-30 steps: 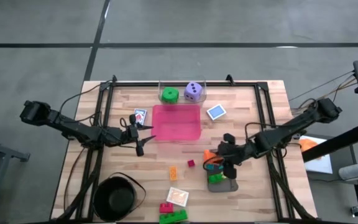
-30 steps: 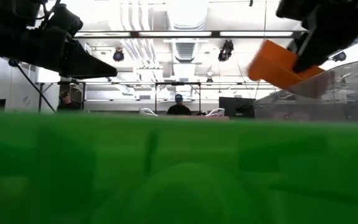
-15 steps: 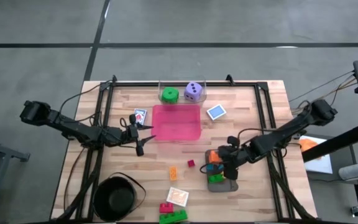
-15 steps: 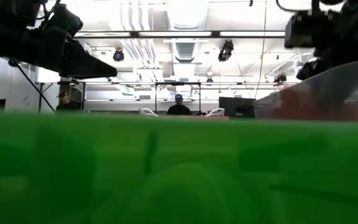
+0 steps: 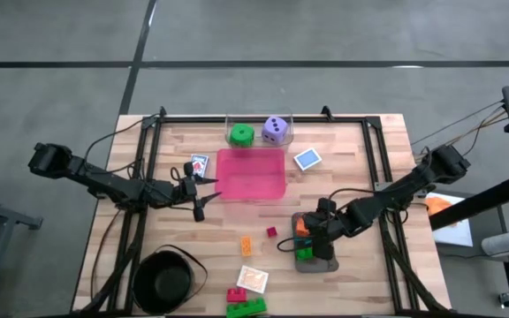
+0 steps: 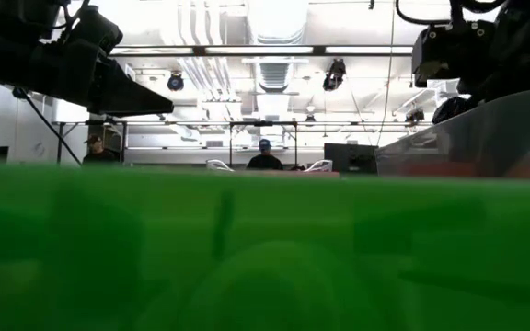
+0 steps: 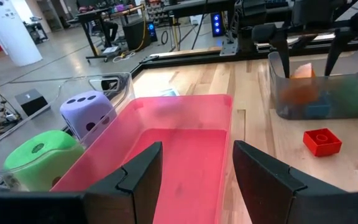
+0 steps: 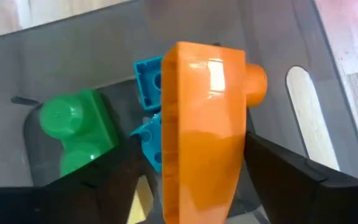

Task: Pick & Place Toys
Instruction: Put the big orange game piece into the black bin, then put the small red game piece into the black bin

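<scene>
Over the last second the right end effector [image 5: 310, 240] has dropped from above the grey tray [image 5: 329, 263] down into it, carrying a large orange brick [image 8: 204, 130]. A second ago the low view showed that brick held high in the air; now it sits low in the tray, on top of a blue brick [image 8: 146, 84] and beside a green brick [image 8: 79, 127]. In the right wrist view the two dark fingers [image 8: 291, 168] stand on either side of the orange brick with a visible gap, so the grip looks just let go, the fingers parted partway. Judging from this, one more toy is being delivered and the drop is nearly finished.

The right arm reaches in from the right edge of the tabletop [image 5: 343, 150], stretched low and slanting toward the tray near the front right.

The left end effector [image 5: 203, 190] hangs over the left middle of the tabletop, its fingers partly apart and holding nothing, pointing at the pink tray [image 5: 251, 173], which is empty.

Toys not yet collected: a small red brick [image 5: 271, 232] and a small orange brick [image 5: 246, 245] near the middle, a card [image 5: 253, 279] with red and green bricks [image 5: 243, 302] at the front edge, and two cards [image 5: 307, 159] at the back. A green die [image 5: 240, 135] and a purple die [image 5: 275, 130] rest in the clear tray [image 5: 229, 121].
</scene>
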Robot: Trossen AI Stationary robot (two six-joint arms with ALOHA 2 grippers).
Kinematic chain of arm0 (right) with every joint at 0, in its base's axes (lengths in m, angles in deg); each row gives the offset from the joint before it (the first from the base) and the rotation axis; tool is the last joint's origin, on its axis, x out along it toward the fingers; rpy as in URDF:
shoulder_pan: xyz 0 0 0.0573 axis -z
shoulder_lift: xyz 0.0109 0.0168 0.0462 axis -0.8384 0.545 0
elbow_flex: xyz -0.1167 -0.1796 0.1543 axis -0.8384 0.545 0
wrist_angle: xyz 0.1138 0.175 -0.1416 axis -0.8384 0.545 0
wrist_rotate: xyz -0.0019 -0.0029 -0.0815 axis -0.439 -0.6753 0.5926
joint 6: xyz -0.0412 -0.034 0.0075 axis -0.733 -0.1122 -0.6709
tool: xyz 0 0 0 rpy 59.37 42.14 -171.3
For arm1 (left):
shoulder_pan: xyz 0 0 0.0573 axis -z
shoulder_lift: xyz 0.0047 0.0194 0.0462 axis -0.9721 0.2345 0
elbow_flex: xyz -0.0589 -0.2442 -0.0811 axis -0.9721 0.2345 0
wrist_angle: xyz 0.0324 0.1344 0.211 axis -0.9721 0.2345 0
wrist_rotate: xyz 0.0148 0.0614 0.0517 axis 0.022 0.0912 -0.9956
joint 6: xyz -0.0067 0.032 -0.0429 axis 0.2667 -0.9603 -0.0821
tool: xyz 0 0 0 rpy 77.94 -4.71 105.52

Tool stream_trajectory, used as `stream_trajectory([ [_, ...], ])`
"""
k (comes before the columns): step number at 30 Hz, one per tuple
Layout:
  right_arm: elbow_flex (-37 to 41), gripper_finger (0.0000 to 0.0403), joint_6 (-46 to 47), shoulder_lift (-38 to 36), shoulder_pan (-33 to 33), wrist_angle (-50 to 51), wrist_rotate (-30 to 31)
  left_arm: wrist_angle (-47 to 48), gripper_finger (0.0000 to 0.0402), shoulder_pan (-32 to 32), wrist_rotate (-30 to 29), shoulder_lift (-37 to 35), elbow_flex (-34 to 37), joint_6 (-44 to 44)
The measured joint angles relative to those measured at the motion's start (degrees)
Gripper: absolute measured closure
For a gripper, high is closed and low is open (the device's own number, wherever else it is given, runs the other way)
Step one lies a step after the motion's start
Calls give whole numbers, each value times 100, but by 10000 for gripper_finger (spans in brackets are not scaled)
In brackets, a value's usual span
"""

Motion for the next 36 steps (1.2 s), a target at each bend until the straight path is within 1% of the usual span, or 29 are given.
stream_trajectory([
  [2, -13, 105, 0, -80, -8, 6, 8, 2, 204, 0, 3, 1, 0, -1],
  [4, -15, 98, 5, -186, -30, 1, 92, 0, 204, 0, 15, 0, 0, -1],
  [8, -13, 99, -16, -372, -135, -41, 440, 2, 204, 0, 26, 1, 0, -3],
  [11, -13, 107, -112, -496, -248, -265, 787, 0, 204, 0, 39, 1, 0, -1],
  [17, -9, 130, -640, -531, -456, -1163, 1663, -22, 204, 2, 42, 1, 0, 5],
  [23, 55, 144, -1217, -252, -468, -2380, 2253, -42, 204, 4, 42, 0, 0, 7],
  [26, 50, 144, -1383, -63, -433, -2653, 2280, -44, 204, 4, 42, 1, 0, 9],
  [34, -130, 144, -1401, 280, -300, -2636, 2210, -46, 204, 4, 46, 1, 0, 12],
  [36, -192, 144, -1403, 343, -230, -2624, 2073, -46, 204, 4, 48, 1, 0, 12],
])
